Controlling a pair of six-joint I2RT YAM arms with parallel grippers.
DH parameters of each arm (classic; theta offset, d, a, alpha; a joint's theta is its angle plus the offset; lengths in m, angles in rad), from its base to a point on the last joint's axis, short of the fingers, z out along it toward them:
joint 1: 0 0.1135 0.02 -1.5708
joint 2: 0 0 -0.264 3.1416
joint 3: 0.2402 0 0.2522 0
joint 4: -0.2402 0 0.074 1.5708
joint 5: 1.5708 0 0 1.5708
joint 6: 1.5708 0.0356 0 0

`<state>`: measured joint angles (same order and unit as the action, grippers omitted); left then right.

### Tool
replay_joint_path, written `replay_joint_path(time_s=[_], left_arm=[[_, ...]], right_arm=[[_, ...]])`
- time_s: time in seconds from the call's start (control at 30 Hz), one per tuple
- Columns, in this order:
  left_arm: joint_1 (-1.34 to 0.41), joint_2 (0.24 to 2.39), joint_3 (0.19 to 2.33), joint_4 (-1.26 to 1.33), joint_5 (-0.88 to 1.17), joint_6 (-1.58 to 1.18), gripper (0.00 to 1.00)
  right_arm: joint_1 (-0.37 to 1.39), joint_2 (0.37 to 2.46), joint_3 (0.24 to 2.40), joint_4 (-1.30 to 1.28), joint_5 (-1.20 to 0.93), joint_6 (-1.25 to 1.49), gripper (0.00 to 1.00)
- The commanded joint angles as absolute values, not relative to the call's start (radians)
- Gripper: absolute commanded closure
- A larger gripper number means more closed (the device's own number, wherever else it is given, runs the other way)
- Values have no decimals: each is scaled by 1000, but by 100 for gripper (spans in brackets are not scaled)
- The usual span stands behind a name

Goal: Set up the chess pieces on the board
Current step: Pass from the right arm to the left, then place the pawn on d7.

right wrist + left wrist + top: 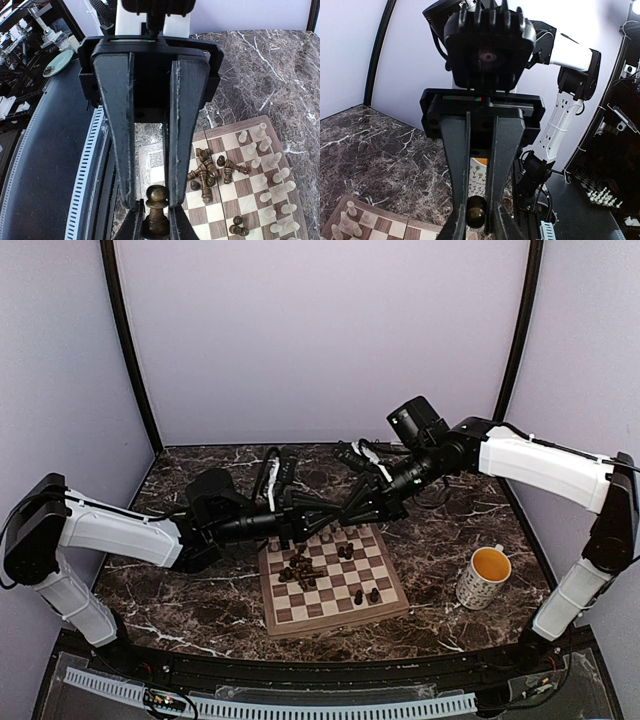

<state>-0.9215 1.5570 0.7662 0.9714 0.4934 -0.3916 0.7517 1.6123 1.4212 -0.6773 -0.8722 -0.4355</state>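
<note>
Right wrist view is showing me the right gripper (152, 222) clamping a dark pawn (156, 210) at its fingertips. The pawn's long axis is running along the fingers, with its head toward the palm. From above, both arms are meeting tip to tip over the far edge of the chessboard (340, 623), so the pawn is hanging in the air between them, not on any square. I am watching the left gripper (476, 222) bracketing a dark rounded end of it, fingers narrowly apart; I cannot tell whether they are pressing yet. I am judging this a handover toward the left arm, with loose dark pieces (302, 570) lying heaped on the board below.
</note>
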Motion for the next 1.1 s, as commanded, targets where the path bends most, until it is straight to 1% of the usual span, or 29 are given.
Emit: replay_joint_path(time_s=[0.0, 0.03, 0.13, 0.17, 0.2, 0.23, 0.33, 0.4, 0.43, 0.57, 0.73, 0.9, 1.07], left_arm=[[-927, 1558, 788, 998, 509, -391, 83], [-927, 1558, 788, 998, 511, -391, 86], [-927, 1561, 790, 998, 515, -393, 90], [-927, 1561, 789, 997, 514, -393, 91], [-927, 1560, 789, 997, 513, -393, 91], [-927, 1556, 790, 991, 512, -388, 92], [-927, 1532, 803, 926, 497, -337, 92], [-928, 1509, 829, 817, 479, -289, 93], [-928, 1499, 852, 722, 464, -269, 93], [-927, 1493, 925, 450, 412, -146, 93], [-928, 1545, 1000, 192, 359, -15, 94], [-942, 1620, 1087, -45, 340, 64, 95], [-991, 1693, 1151, -131, 272, 116, 96]], right_arm=[[742, 1620, 1442, -655, -884, -434, 88], [742, 1620, 1441, -654, -884, -436, 88], [742, 1619, 1438, -655, -877, -442, 87], [742, 1618, 1437, -660, -871, -446, 84], [742, 1615, 1436, -669, -852, -458, 78], [742, 1608, 1431, -682, -822, -471, 74], [732, 1543, 1363, -680, -685, -508, 63], [696, 1485, 1296, -668, -618, -526, 59], [665, 1457, 1268, -671, -608, -534, 57], [534, 1354, 1147, -671, -575, -563, 55], [445, 1247, 971, -533, -497, -544, 54], [404, 1252, 918, -474, -459, -542, 53], [404, 1282, 881, -431, -428, -557, 53]])
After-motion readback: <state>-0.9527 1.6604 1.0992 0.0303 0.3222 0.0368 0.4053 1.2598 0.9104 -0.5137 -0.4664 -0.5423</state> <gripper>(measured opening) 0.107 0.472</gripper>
